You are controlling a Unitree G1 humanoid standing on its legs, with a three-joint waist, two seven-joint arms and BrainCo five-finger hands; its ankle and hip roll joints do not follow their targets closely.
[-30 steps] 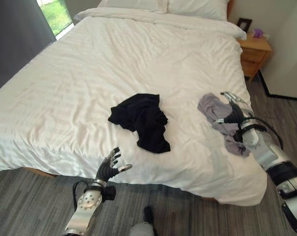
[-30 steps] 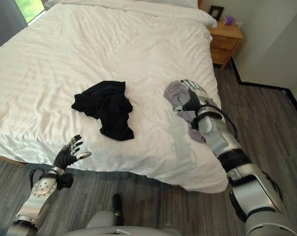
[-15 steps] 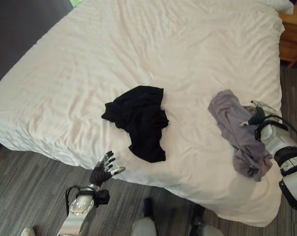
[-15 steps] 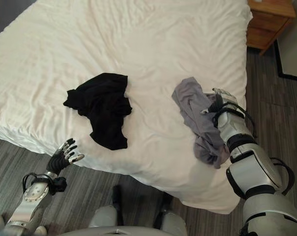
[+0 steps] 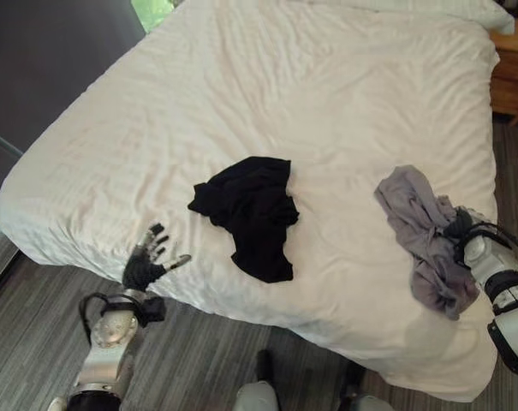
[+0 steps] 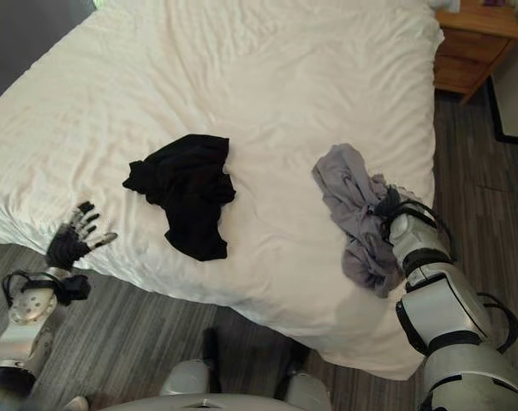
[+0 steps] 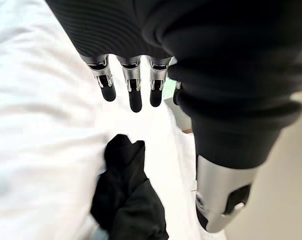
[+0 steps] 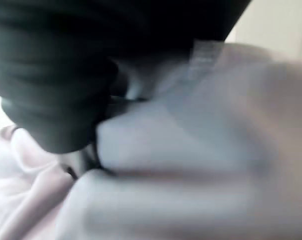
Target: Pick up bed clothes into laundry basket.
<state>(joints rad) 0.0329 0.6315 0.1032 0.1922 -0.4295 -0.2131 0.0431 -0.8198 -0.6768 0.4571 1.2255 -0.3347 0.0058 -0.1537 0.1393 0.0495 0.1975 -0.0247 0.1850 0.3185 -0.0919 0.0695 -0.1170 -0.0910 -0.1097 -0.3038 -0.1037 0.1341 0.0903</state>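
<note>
White bed (image 5: 267, 77), black cloth (image 5: 248, 208) mid-bed, grey cloth (image 5: 421, 231) at right edge, wooden nightstand (image 6: 469, 43) beyond, left robot hand (image 5: 145, 264) spread, right robot hand (image 5: 457, 224) in grey cloth, grip unclear.

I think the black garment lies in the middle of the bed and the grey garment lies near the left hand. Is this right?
Not quite. The grey garment lies at the right hand, as the left eye view shows. The black garment is mid-bed, nearer the open left hand.

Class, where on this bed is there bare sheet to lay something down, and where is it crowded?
Free: the wide sheet beyond the black garment up the bed, and the strip between it and the grey garment. Crowded: the near right edge, around the right hand.
</note>
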